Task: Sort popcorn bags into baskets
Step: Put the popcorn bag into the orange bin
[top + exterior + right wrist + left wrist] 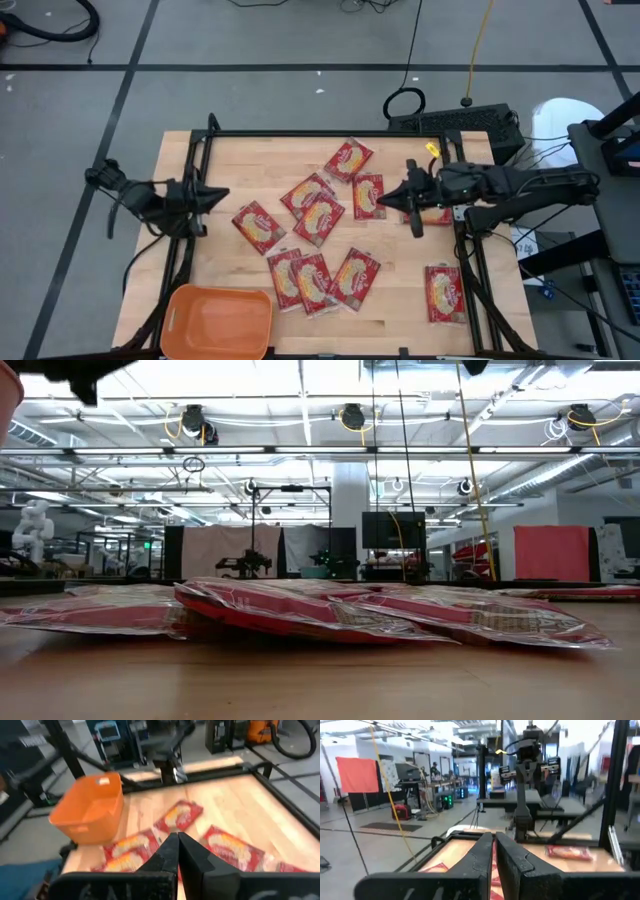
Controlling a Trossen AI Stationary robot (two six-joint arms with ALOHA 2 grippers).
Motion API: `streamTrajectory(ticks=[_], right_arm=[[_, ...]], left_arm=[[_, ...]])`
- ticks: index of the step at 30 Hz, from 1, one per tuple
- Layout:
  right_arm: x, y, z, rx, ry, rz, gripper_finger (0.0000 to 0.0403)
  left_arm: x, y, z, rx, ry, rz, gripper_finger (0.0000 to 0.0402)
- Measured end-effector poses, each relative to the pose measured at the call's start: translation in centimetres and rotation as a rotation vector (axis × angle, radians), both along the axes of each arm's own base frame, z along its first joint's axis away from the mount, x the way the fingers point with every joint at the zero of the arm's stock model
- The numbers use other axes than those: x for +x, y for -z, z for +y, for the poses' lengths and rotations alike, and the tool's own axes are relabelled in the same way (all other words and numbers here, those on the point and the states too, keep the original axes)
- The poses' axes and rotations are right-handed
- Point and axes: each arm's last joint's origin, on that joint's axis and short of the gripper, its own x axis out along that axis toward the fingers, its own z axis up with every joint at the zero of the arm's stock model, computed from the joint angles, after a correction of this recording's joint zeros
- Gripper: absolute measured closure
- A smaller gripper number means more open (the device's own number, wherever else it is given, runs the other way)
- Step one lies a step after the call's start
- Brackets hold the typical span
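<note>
A pale wooden tabletop (395,310) in a black frame stands on grey floor in a bright workshop. Flat red popcorn packets (318,216) lie scattered mid-table, one near the right corner (443,293). The orange plastic tub (218,321) sits empty at the near left corner. Left gripper (222,194) and right gripper (384,194) hover clenched, holding nothing.

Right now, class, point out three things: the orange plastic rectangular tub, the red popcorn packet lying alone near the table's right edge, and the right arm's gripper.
orange plastic tub (182,322): high view, on its left wall.
lone red packet (443,293): high view, on its yellow-cream middle picture.
right gripper (385,195): high view, at its closed fingertips.
</note>
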Motion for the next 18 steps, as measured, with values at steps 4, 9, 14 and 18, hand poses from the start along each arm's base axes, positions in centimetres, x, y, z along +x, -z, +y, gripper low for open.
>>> streamTrajectory(ticks=[4, 9, 14, 18], right_arm=[[0.3, 2.1, 0.0, -0.018, -0.005, 0.06, 0.0403], [0.4, 5.1, 0.1, -0.01, 0.001, 0.119, 0.0403], [0.5, 8.6, 0.0, 0.01, 0.015, 0.154, 0.0403], [0.2, 11.3, -0.1, 0.062, 0.09, 0.189, 0.0403]], left_arm=[[1.1, -3.3, -0.7, 0.076, 0.002, 0.129, 0.0376], [3.7, -5.8, -2.3, 0.171, 0.004, 0.251, 0.0376], [6.3, -5.6, -3.9, 0.259, 0.049, 0.344, 0.0376], [8.3, -4.2, -4.5, 0.288, 0.144, 0.429, 0.0376]])
